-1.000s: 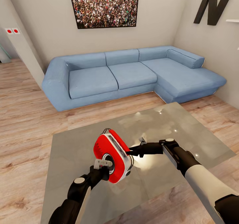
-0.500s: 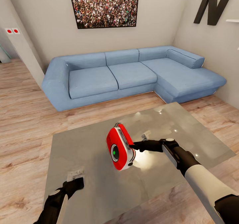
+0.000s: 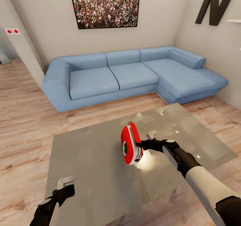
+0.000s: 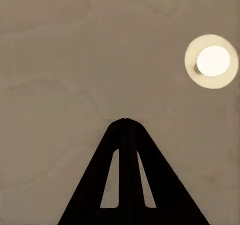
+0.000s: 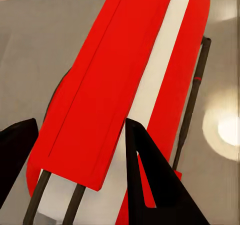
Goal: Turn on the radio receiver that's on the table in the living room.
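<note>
The red radio receiver (image 3: 131,144) hangs on edge just above the glossy grey table (image 3: 90,152), a small green light on its round face. My right gripper (image 3: 142,145) is shut on it from the right side. In the right wrist view the red body with its white stripe (image 5: 120,85) sits between the two dark fingers (image 5: 150,180), its thin antenna alongside. My left gripper (image 3: 65,184) hovers over the table's near left corner, apart from the radio. In the left wrist view its fingers (image 4: 125,135) are pressed together with nothing between them.
A blue L-shaped sofa (image 3: 134,73) stands behind the table, under a crowd picture (image 3: 105,5), with a dark letter N (image 3: 216,3) on the right wall. Wood plank floor (image 3: 23,119) surrounds the table. A ceiling lamp's reflection (image 4: 212,61) glares on the tabletop.
My left gripper moved off the radio and drew back to the near left. The right gripper carried the radio rightward and turned it edge-on.
</note>
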Motion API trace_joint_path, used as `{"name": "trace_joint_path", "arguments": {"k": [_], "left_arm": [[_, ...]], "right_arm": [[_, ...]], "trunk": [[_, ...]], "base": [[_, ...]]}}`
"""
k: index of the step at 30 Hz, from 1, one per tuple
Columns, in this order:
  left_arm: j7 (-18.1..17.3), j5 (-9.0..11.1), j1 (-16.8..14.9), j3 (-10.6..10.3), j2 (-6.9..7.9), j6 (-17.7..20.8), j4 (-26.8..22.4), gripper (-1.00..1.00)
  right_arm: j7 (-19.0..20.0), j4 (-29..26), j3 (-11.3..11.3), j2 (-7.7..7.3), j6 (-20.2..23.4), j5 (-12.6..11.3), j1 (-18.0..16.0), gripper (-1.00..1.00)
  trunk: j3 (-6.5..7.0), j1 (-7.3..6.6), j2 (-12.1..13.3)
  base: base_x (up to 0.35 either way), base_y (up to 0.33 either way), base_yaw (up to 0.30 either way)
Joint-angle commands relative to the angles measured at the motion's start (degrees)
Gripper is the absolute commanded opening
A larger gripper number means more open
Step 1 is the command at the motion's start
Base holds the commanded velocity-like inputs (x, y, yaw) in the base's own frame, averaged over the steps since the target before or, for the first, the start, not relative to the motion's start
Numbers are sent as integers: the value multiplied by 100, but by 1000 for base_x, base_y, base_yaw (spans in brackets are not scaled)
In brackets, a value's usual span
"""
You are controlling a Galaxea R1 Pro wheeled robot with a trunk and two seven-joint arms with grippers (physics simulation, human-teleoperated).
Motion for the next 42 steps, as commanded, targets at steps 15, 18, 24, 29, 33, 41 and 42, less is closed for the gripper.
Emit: {"name": "trace_joint_path", "arguments": {"k": [15,18,24,29,33,41,42], "left_arm": [[-15,20,1,253,-21,-29,1,-100],[-23,21,2,255,-15,-25,1,-100],[-37,23,1,248,15,1,-12,-100],[-25,37,1,252,70,-10,-16,-100],[-28,31,1,240,95,3,-9,-100],[16,13,1,237,83,-22,-8,-100],[17,12,1,237,81,-23,-8,-100]], "right_arm": [[-1582,-5,630,148,166,21,6,-100],[-1695,0,671,151,176,16,7,-100],[-1747,4,686,152,283,14,7,-100],[-1728,4,688,152,287,14,7,-100],[-1716,4,686,152,287,11,7,-100],[-1697,27,686,152,287,6,7,-100],[-1696,29,686,152,287,6,7,-100]], "trunk": [[0,0,0],[0,0,0],[0,0,0],[0,0,0],[-18,22,-40],[-161,197,-361],[-179,219,-401]], "base": [[0,0,0],[0,0,0],[0,0,0],[0,0,0],[0,0,0],[0,0,0],[0,0,0]]}}
